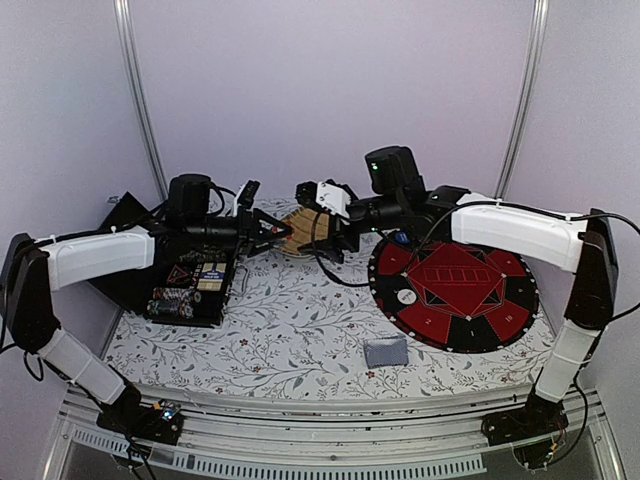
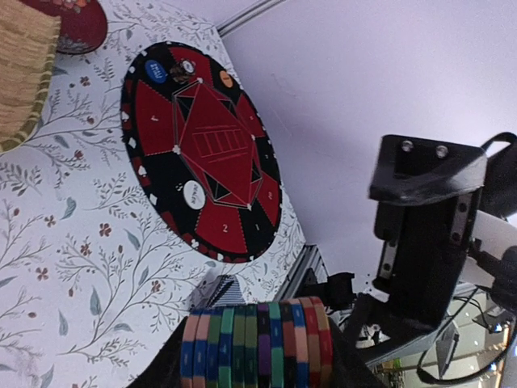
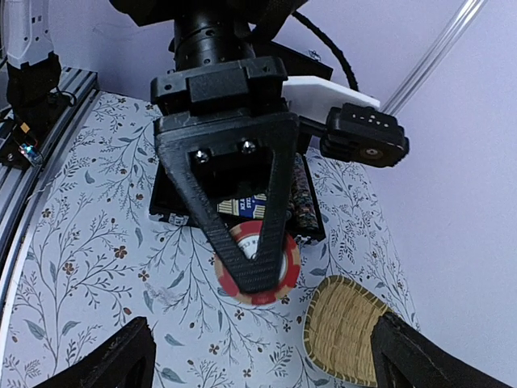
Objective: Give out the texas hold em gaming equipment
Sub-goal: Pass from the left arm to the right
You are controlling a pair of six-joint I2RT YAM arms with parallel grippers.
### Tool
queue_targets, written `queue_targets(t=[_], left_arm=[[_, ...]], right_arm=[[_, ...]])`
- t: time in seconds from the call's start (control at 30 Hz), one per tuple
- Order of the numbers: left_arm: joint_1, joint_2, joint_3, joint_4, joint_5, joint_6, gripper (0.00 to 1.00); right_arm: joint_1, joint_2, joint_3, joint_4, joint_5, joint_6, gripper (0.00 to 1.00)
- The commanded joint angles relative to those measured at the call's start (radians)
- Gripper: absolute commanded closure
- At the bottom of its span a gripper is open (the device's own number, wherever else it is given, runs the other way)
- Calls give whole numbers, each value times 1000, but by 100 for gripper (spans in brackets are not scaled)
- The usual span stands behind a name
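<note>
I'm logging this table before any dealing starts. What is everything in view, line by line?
stack of round poker chips: one stack, mixed colours, clamped in the left gripper
round felt game mat: one, black and red, table's right side
white round button: one, white, on the mat
grey-blue-backed card deck: one, grey-blue, on the cloth near the mat
woven bamboo tray: one, tan, back centre
round red lacquer dish: one, red, beside the tray
black case: one, black, left side, holding chip rows
floral tablecloth: one, white with sprigs, covering the table
left gripper: one, black, shut on the chips
right gripper: one, black, open, facing it
</note>
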Motion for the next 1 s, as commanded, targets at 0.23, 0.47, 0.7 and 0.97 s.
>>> queue_targets(t=[0.23, 0.47, 0.7, 0.97], left_arm=[[-10, 33, 35, 182, 140, -52, 100], [-10, 25, 25, 189, 144, -54, 100], [-10, 27, 26, 190, 145, -55, 100], [-10, 34, 25, 197, 149, -60, 100]], right_arm=[[23, 165, 164, 14, -69, -21, 12], [28, 216, 214, -4, -86, -49, 31], [52, 229, 210, 25, -12, -122, 30], [66, 234, 199, 70, 45, -128, 33]])
